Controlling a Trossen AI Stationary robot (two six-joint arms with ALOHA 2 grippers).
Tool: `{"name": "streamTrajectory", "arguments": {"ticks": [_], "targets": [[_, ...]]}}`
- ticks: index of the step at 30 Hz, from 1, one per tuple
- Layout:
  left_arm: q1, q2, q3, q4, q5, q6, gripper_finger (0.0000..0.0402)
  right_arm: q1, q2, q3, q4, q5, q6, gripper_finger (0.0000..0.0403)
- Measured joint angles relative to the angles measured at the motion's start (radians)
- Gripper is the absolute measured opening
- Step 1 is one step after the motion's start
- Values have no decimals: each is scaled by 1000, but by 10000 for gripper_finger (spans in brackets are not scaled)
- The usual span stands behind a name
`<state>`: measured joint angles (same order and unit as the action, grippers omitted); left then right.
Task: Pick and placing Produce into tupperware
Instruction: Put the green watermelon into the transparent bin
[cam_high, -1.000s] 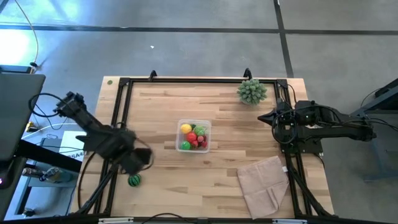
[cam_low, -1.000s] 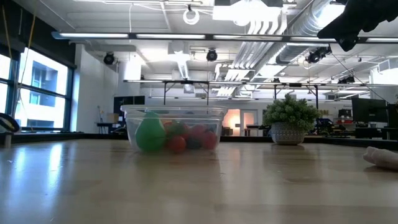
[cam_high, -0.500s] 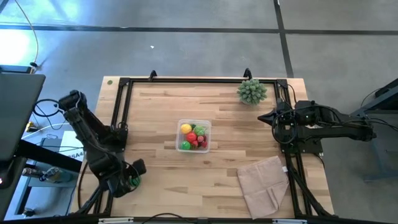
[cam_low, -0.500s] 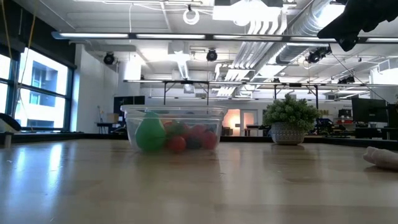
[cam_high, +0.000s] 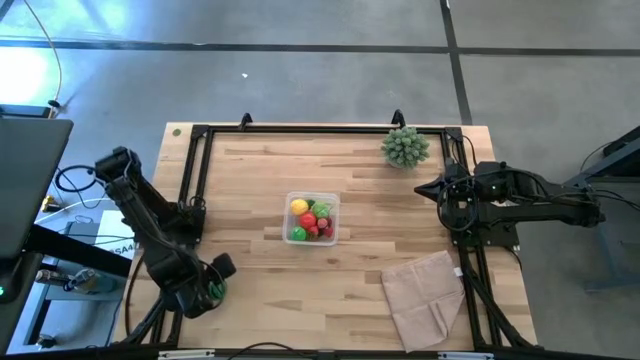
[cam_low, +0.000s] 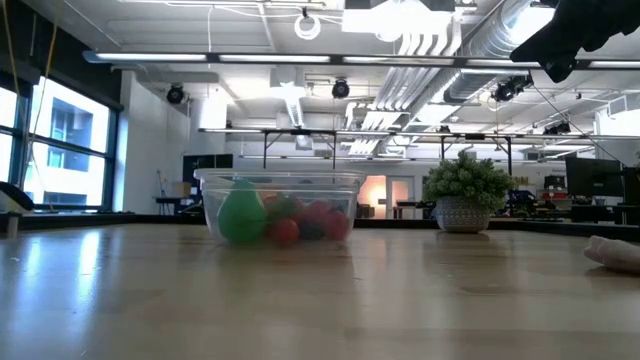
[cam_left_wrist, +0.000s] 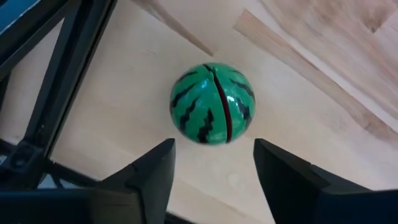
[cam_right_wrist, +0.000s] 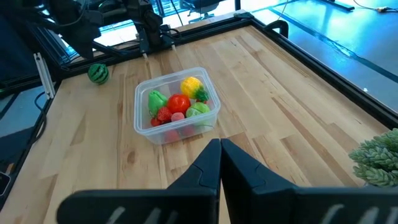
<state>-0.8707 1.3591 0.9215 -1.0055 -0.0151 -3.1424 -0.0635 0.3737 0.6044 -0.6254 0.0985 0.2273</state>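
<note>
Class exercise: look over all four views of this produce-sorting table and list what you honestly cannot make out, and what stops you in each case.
- High view: the watermelon ball is mostly hidden under the left gripper.
- Low view: neither the watermelon ball nor the left gripper shows; produce at the back of the tupperware is masked by the front pieces and cloudy wall.
- Left wrist view: the tupperware is out of frame.
- Right wrist view: the potted plant is cut by the edge.

bare tabletop (cam_high: 250, 180) around tupperware (cam_high: 312, 218); frame rail (cam_left_wrist: 59, 93) beside melon (cam_left_wrist: 213, 103)
</note>
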Motion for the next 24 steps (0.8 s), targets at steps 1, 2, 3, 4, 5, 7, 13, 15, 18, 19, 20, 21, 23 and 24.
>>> {"name": "streamTrajectory", "arguments": {"ticks": [1,2,3,4,5,7,13,15,18,19,20,21,23,24], "targets": [[0,11,0,0,0,0,213,0,0,0,0,0,0,0],[0,23,0,-1,0,0,222,0,0,0,0,0,0,0],[0,33,0,-2,0,0,232,0,0,0,0,0,0,0],[0,41,0,-5,-1,0,243,0,0,0,0,0,0,0],[0,46,0,-6,-1,0,253,0,0,0,0,0,0,0],[0,51,0,-6,-2,0,273,0,0,0,0,0,0,0],[0,56,0,-25,-1,0,328,0,0,0,0,0,0,0],[0,77,0,-24,3,0,344,0,0,0,0,0,0,0],[0,115,0,-18,5,0,360,0,0,0,0,0,0,0],[0,129,0,-13,4,0,364,0,0,0,0,0,0,0],[0,138,0,-11,3,0,366,0,0,0,0,0,0,0],[0,147,0,-11,0,0,366,0,0,0,0,0,0,0],[0,164,0,-3,-1,0,365,0,0,0,0,0,0,0],[0,172,0,1,-1,0,363,0,0,0,0,0,0,0]]}}
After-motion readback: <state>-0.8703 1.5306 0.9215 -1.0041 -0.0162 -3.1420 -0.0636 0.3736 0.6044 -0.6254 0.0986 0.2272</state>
